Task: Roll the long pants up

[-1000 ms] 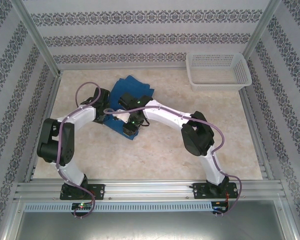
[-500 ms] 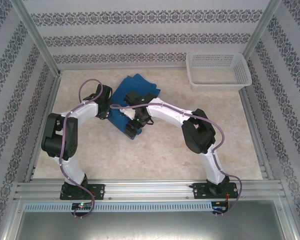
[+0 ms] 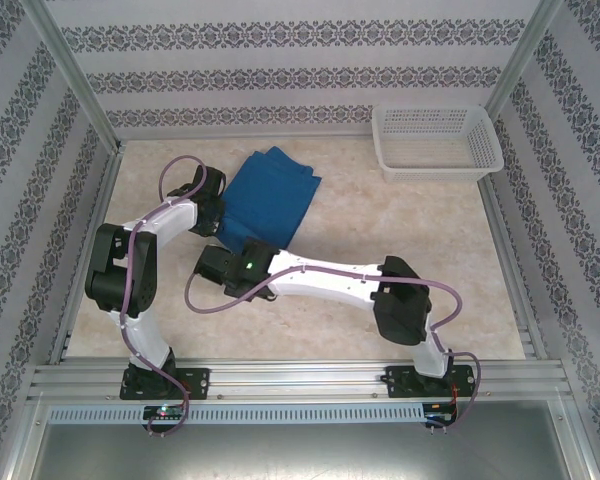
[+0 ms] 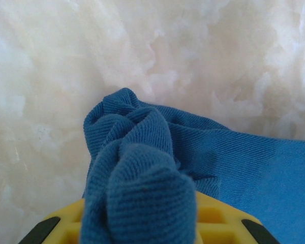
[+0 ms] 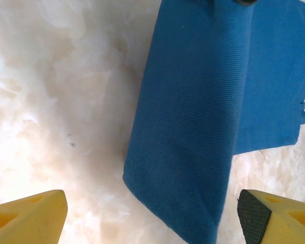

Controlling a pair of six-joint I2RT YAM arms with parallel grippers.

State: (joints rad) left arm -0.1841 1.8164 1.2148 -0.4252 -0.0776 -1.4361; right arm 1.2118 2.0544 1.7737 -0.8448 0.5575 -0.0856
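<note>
The long pants (image 5: 193,127) are found folded flat on the pale marbled table (image 5: 56,91). The right claw (image 5: 152,218) is seen with its yellow fingers (image 5: 30,216) spread wide, both clear of the cloth.

basket (image 3: 440,170): white mesh, far right | tabletop (image 3: 400,220): pale marble
</note>
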